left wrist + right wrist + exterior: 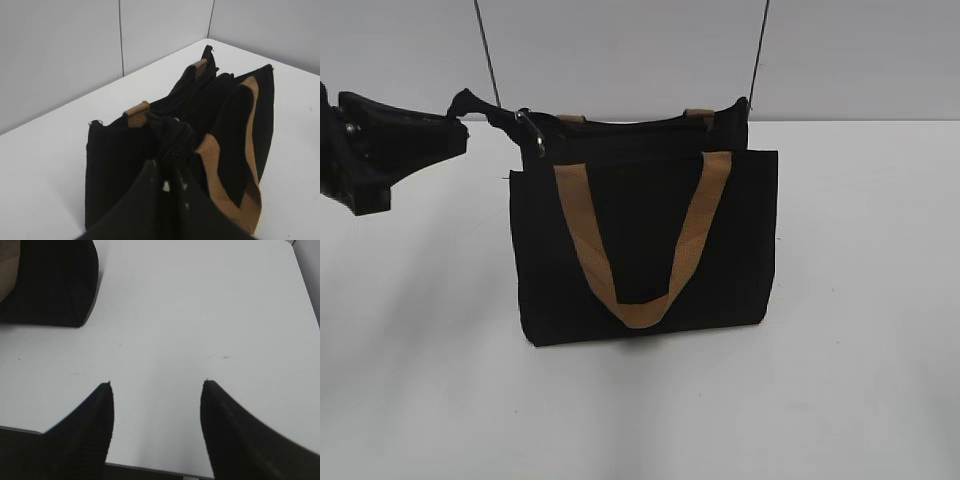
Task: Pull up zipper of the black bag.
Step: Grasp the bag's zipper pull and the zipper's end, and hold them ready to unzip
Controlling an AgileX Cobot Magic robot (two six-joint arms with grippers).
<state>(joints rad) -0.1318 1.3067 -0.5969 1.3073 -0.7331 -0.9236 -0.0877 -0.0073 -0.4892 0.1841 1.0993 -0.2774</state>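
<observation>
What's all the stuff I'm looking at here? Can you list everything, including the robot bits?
Rectangular black fabric bag: one, black, standing upright on the table near the middle, front pocket panel facing the exterior camera.
Tan webbing loop handles: two, tan; the front one hangs down in a U over the pocket panel, the rear one shows only as two short stubs at the top edge.
Silvery metal zipper pull with ring: one, silver, at the bag's top left corner.
White table: one, white, under everything.
Pale wall panels: grey-white, behind the table.
Left gripper: one, black, shut on the bag's top left corner tab.
Right gripper: one, black, open above bare table, right of the bag.
</observation>
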